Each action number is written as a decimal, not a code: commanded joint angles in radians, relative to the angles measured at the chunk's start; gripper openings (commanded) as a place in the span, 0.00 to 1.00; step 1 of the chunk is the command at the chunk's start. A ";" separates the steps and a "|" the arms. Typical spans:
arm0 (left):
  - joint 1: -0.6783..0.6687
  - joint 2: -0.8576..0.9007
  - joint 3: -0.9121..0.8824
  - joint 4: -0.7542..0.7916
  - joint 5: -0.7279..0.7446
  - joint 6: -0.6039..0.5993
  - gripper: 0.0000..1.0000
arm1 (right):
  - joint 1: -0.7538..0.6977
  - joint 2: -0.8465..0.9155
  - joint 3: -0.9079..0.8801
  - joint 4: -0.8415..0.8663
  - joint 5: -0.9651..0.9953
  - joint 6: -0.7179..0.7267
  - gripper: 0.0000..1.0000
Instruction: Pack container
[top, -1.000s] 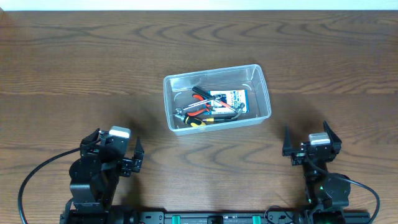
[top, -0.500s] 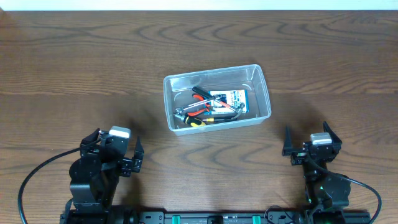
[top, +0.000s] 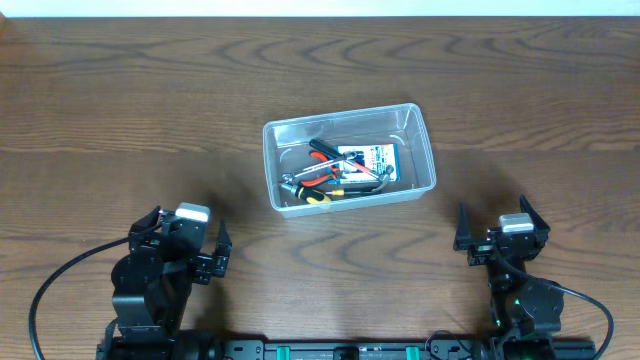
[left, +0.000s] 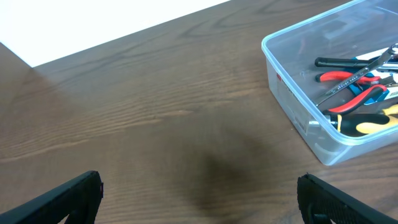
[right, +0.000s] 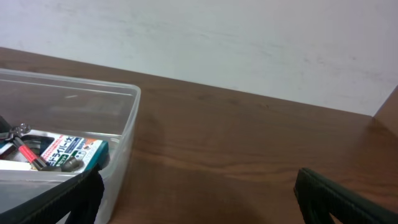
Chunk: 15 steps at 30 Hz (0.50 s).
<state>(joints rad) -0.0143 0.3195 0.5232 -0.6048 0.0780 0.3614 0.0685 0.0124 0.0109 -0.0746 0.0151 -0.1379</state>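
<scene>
The clear plastic container (top: 418, 135) stands at the middle of the table. Inside it lie red-handled pliers (top: 320, 175), a black-handled tool (top: 325, 150), a yellow-handled tool (top: 322, 197) and a small blue-and-white box (top: 372, 160). It also shows in the left wrist view (left: 292, 99) and the right wrist view (right: 121, 134). My left gripper (top: 185, 245) is open and empty near the front left, well short of the container. My right gripper (top: 495, 232) is open and empty near the front right.
The dark wooden table (top: 120, 110) runs to a white edge at the back. Cables (top: 60, 275) trail from both arm bases at the front.
</scene>
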 joint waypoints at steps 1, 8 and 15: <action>-0.005 -0.016 -0.001 -0.029 0.013 -0.047 0.98 | -0.009 -0.008 -0.005 0.000 0.003 0.018 0.99; -0.054 -0.140 -0.111 0.051 0.124 -0.257 0.98 | -0.009 -0.008 -0.005 0.000 0.003 0.018 0.99; -0.055 -0.238 -0.403 0.597 0.050 -0.275 0.98 | -0.009 -0.008 -0.005 0.000 0.003 0.018 0.99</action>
<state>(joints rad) -0.0669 0.1139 0.1921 -0.1040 0.1646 0.1314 0.0685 0.0120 0.0105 -0.0738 0.0151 -0.1379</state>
